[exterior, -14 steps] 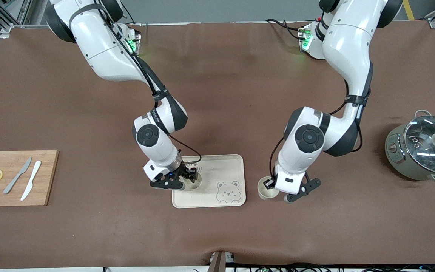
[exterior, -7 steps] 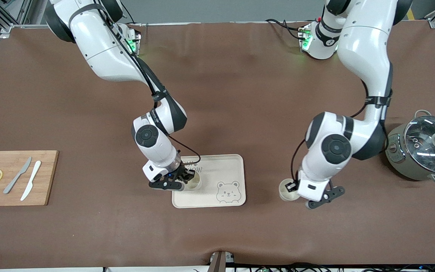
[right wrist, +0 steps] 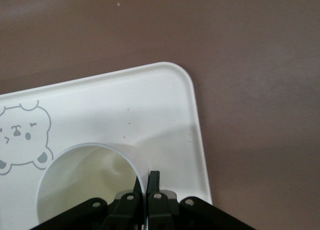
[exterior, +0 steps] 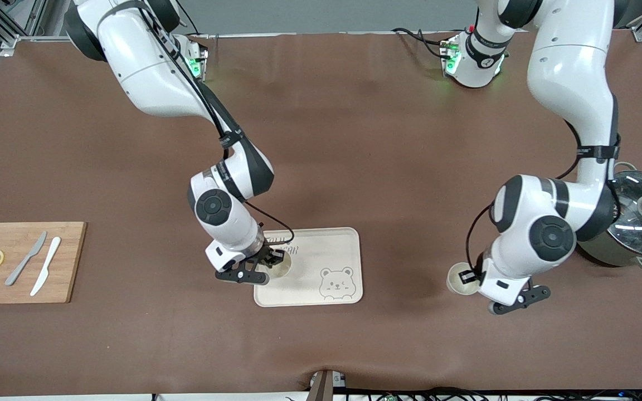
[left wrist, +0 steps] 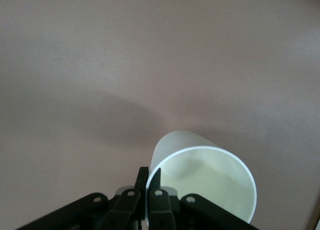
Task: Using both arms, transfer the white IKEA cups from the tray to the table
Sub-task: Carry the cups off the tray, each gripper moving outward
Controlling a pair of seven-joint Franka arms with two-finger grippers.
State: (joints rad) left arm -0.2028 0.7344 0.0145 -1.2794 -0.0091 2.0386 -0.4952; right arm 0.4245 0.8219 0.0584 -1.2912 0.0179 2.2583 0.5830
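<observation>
My right gripper (exterior: 272, 262) is shut on the rim of a white IKEA cup (exterior: 280, 267), pinching its wall over the corner of the cream bear tray (exterior: 326, 250) toward the right arm's end. The right wrist view shows this cup (right wrist: 90, 187), the gripper (right wrist: 148, 182) and the tray (right wrist: 150, 104). My left gripper (exterior: 468, 277) is shut on the rim of the second white cup (exterior: 459, 278) over bare table between the tray and the pot. The left wrist view shows that cup (left wrist: 210, 185) upright in the gripper (left wrist: 149, 179).
A grey pot with a glass lid (exterior: 633, 220) stands toward the left arm's end, close to the left arm's elbow. A wooden cutting board (exterior: 20, 262) with two knives and lemon slices lies toward the right arm's end.
The left arm has carried its cup away from the tray toward the pot. The right gripper has closed on its cup over the tray.
</observation>
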